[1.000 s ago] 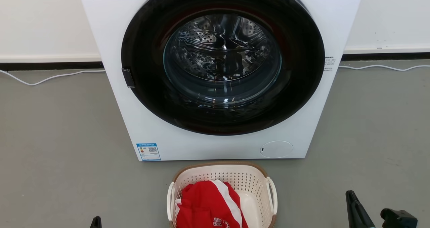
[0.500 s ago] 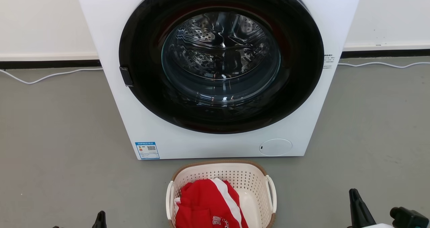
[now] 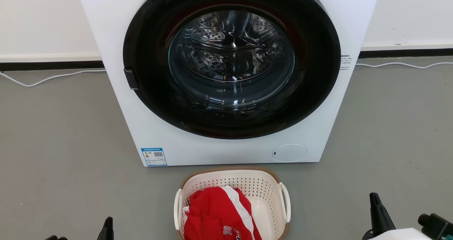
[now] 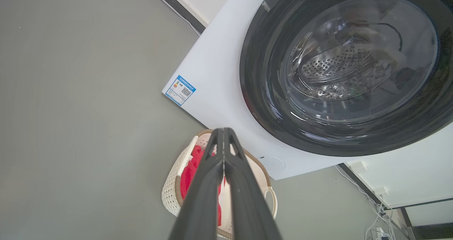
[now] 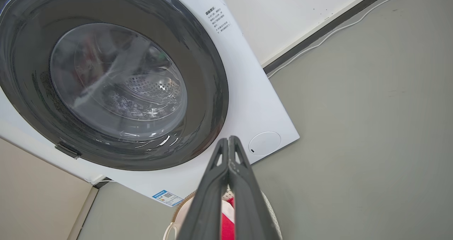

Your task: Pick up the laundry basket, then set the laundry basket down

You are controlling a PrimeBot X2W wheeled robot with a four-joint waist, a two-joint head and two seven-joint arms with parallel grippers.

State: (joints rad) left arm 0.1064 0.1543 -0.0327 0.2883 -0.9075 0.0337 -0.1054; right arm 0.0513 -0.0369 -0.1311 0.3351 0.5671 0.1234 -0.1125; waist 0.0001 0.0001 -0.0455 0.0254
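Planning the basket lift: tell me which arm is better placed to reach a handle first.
Left, probably: the left gripper lies nearer the laundry basket than the right gripper does. Both are shut, touching nothing.

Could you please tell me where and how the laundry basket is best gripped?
Probably by its two loop handles: left gripper on the left handle, right gripper on the right handle, each from its own outer side. The laundry basket stands upright, the loops stand clear of its walls, and both shut grippers must open first.
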